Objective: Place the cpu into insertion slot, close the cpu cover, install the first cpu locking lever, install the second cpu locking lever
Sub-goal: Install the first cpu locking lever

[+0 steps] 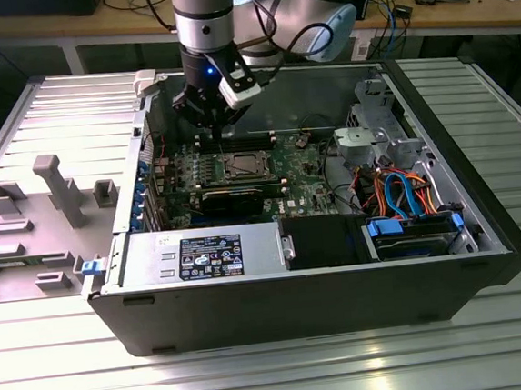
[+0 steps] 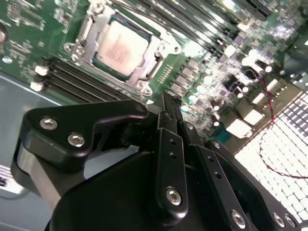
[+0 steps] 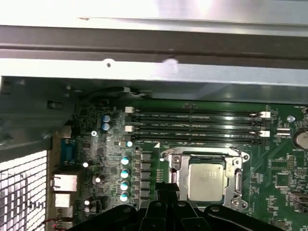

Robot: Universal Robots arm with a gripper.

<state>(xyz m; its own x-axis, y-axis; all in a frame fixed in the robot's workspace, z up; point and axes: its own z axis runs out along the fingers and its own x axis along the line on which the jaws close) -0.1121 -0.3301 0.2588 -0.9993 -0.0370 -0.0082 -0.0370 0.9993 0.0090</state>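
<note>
The first step looks done: the cpu (image 3: 206,180) lies flat in the insertion slot (image 3: 230,183), just beside the long black memory slots (image 3: 192,127) on the green board. The cpu cover (image 3: 204,155) also appears to be down, since its silver frame lies around the chip's edges and the chip's top shows through the window. A thin metal rod lies along the frame on the side facing the memory slots. From these pictures it cannot be settled whether either locking lever is fully hooked, so the lever steps are best judged unconfirmed.

The gripper (image 1: 210,117) hangs inside the open computer case (image 1: 483,230), above the board and near the memory slots. In both wrist views its black fingers (image 2: 168,144) meet at the tips with nothing between them, so it is clenched and empty. The tips sit close to a corner of the cover but apart from it.

The cpu itself is a small square with a dull silver-grey lid bearing faint print and rounded corners. It sits level, not tilted, with a narrow dark margin between it and the frame. The case stands on a ribbed metal worktop (image 1: 257,369).
</note>
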